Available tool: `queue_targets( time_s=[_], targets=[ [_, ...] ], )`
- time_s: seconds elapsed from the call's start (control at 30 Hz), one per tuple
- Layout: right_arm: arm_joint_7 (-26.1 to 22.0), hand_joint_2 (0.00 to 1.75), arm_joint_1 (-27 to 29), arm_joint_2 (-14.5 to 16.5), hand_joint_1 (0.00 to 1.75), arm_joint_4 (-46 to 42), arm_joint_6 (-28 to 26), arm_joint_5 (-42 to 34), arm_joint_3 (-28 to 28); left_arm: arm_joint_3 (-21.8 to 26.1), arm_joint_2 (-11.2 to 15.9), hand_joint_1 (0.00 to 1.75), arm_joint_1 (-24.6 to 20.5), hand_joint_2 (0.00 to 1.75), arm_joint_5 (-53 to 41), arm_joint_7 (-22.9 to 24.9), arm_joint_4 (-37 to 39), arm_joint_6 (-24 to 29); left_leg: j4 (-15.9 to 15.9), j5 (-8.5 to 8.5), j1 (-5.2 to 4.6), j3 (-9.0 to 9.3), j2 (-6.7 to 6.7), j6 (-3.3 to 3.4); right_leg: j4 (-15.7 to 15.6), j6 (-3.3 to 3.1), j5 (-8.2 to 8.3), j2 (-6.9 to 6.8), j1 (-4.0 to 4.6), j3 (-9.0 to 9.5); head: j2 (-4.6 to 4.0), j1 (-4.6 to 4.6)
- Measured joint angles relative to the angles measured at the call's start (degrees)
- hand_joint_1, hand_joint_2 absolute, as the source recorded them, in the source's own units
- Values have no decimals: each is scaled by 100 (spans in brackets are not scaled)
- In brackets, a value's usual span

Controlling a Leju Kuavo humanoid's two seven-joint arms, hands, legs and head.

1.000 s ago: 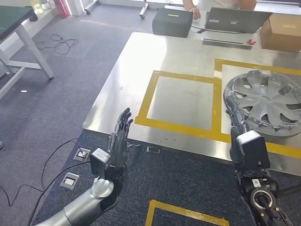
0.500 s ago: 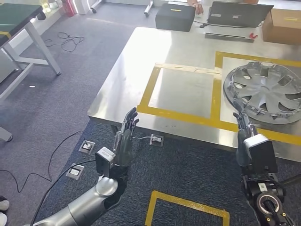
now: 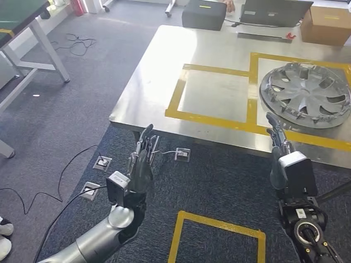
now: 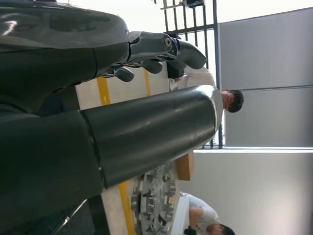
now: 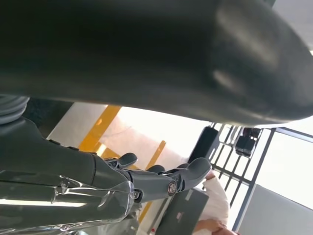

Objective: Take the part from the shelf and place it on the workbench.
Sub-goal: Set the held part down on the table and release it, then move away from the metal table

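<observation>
On the steel worktop point(image 3: 153, 82), inside the right-hand square of yellow tape point(image 3: 250, 87), lies the silver wheel cover point(image 3: 308, 94) — flat, face down, its spokes fanning out from the hub, its near rim just inside the tape line that runs along the worktop's front edge. A second taped square, to its left, shares one yellow band with it.

Both of the robot's hands hang in front of the worktop, over the dark blue carpet point(image 3: 215, 186), and neither touches anything. The left hand point(image 3: 140, 159) stands upright with its fingers extended and a little apart, holding nothing; in the left wrist view the left hand point(image 4: 110, 98) shows a thick thumb and darker fingers reaching out straight. The right hand point(image 3: 278, 143) points up toward the worktop's front edge, near the wheel cover but apart from it, its fingers also stretched out and holding nothing — the right wrist view shows the same hand point(image 5: 110, 181) with fingers long and uncurled.

At the far end of the worktop sit a black case point(image 3: 204, 15), an open laptop point(image 3: 275, 10) and a cardboard box point(image 3: 325, 24). Floor sockets point(image 3: 101, 163) with cables lie on the carpet near the left arm, and a yellow taped rectangle point(image 3: 215, 235) marks the floor between the arms.
</observation>
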Motion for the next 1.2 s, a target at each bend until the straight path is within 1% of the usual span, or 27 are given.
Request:
queue_targets(
  time_s=[0.07,0.1,0.13,0.17,0.2,0.23,0.3,0.37,0.43,0.47,0.5,0.53,0.63,0.67,0.7,0.73,0.77,0.8,0.87,0.9,0.97,1.0,1.03,1.07,1.13,1.17,1.2],
  targets=[
    [1,0,6,-14,0,0,-1,0,-1,0,-3,0,-4,0,0,1,0,0,-32,127,21,-100,23,62,556,27,-536,4,-10,-181,0,62],
    [1,0,10,-19,0,0,0,0,-1,0,-3,0,-6,0,1,2,0,2,-31,183,20,-170,24,80,984,38,-830,3,-13,-282,0,90],
    [2,0,15,-22,0,0,1,1,-2,0,-3,0,-6,0,2,5,0,8,-28,240,17,-242,25,83,1385,50,-1025,3,-16,-352,0,109],
    [4,0,22,-26,0,0,1,3,-2,0,-3,0,-4,0,4,10,0,19,-23,298,14,-316,25,79,1659,57,-1086,3,-16,-357,0,120],
    [7,0,26,-29,0,0,1,6,-4,0,-3,0,-3,0,7,14,0,30,-17,356,13,-393,25,70,1737,58,-1010,3,-16,-274,0,129],
    [11,0,28,-32,0,-1,1,9,-4,0,-3,0,-1,0,8,20,0,40,-8,412,13,-468,25,56,1584,53,-844,2,-17,-86,0,135],
    [21,0,28,-33,0,-11,1,17,-5,0,-3,0,-4,0,9,33,-1,50,23,511,3,-592,22,12,792,30,-605,4,-11,522,0,143],
    [31,0,26,-33,0,-44,-3,32,-12,0,-3,0,-12,0,11,49,-2,55,48,612,-15,-664,21,-46,23,-3,-653,12,9,1027,0,139],
    [41,0,32,-33,0,-72,-9,50,-16,0,-3,0,-19,0,13,60,-2,57,21,740,-21,-696,22,-103,-220,-51,-682,23,34,1123,1,130],
    [46,0,37,-33,0,-76,-13,57,-15,0,-1,0,-21,0,15,61,-2,57,7,779,-18,-719,18,-131,-223,-86,-628,17,22,1066,1,131],
    [52,0,42,-33,0,-80,-16,63,-14,0,1,0,-23,0,19,62,-2,57,56,704,-16,-765,12,-162,-228,-129,-564,8,9,1003,1,132],
    [57,0,48,-34,0,-84,-24,68,-17,0,3,0,-24,0,26,62,-2,57,226,501,-11,-847,6,-191,-237,-176,-487,-5,-7,922,1,122],
    [68,0,66,-38,0,-93,-48,79,-28,0,5,0,-26,0,52,61,-1,57,1348,-387,17,-1192,1,-257,-232,-254,-243,-23,-3,627,1,74],
    [69,0,82,-38,0,-96,-51,84,-28,0,5,0,-25,0,56,61,0,57,1697,-476,19,-1242,1,-264,-229,-256,-162,-23,6,521,1,62],
    [69,0,102,-38,0,-97,-54,88,-28,0,5,0,-24,0,56,61,0,57,1890,-422,18,-1209,0,-258,-225,-256,-83,-24,16,417,1,50],
    [70,0,120,-38,0,-97,-53,91,-28,0,5,0,-24,0,57,61,0,57,1869,-267,15,-1074,-1,-237,-221,-253,-9,-23,28,320,1,40],
    [70,0,134,-38,0,-98,-52,92,-29,0,5,0,-25,0,58,61,0,57,1639,-103,4,-832,-3,-199,-218,-249,62,-21,38,237,1,31],
    [70,0,140,-38,0,-107,-51,92,-29,0,5,0,-29,0,58,61,-1,61,1230,-35,-12,-487,-6,-149,-216,-238,124,-17,48,171,1,23],
    [69,0,141,-39,0,-134,-45,94,-39,0,4,0,-46,0,58,63,-14,74,303,-137,-60,171,-10,-67,-220,-196,247,-14,59,99,1,14],
    [68,0,142,-40,0,-149,-36,94,-43,0,4,0,-53,0,56,66,-21,85,21,-197,-83,351,-12,-42,-235,-167,307,-16,55,84,1,18],
    [70,0,150,-42,0,-160,-17,95,-49,0,3,0,-52,0,52,76,-29,105,-137,-139,-87,362,-3,1,-279,-100,414,-17,44,53,1,10],
    [73,0,157,-45,0,-161,-10,95,-51,0,3,0,-46,0,52,81,-31,114,-158,-71,-73,311,7,36,-241,-68,348,-12,39,12,1,9],
    [77,0,165,-50,0,-162,-5,95,-52,0,2,0,-40,0,52,87,-31,119,-182,-2,-54,250,21,77,-97,-37,171,-6,37,-58,1,23],
    [79,0,171,-54,0,-162,-3,95,-54,0,1,0,-34,0,52,91,-31,123,-191,73,-36,175,35,108,175,-11,-115,-1,31,-154,1,57],
    [83,0,175,-59,0,-161,7,95,-54,0,-2,0,-24,0,51,96,-31,125,-183,210,-39,-1,42,139,988,36,-710,0,18,-354,0,110],
    [82,0,176,-61,0,-159,10,95,-53,0,-3,0,-13,0,50,96,-31,127,-174,285,-39,-101,42,133,1362,56,-835,-1,14,-401,0,123],
    [80,0,177,-62,0,-157,14,95,-52,0,-3,0,-1,0,50,96,-31,129,-161,357,-38,-204,42,123,1597,71,-816,-2,9,-383,1,130]
  ],
)
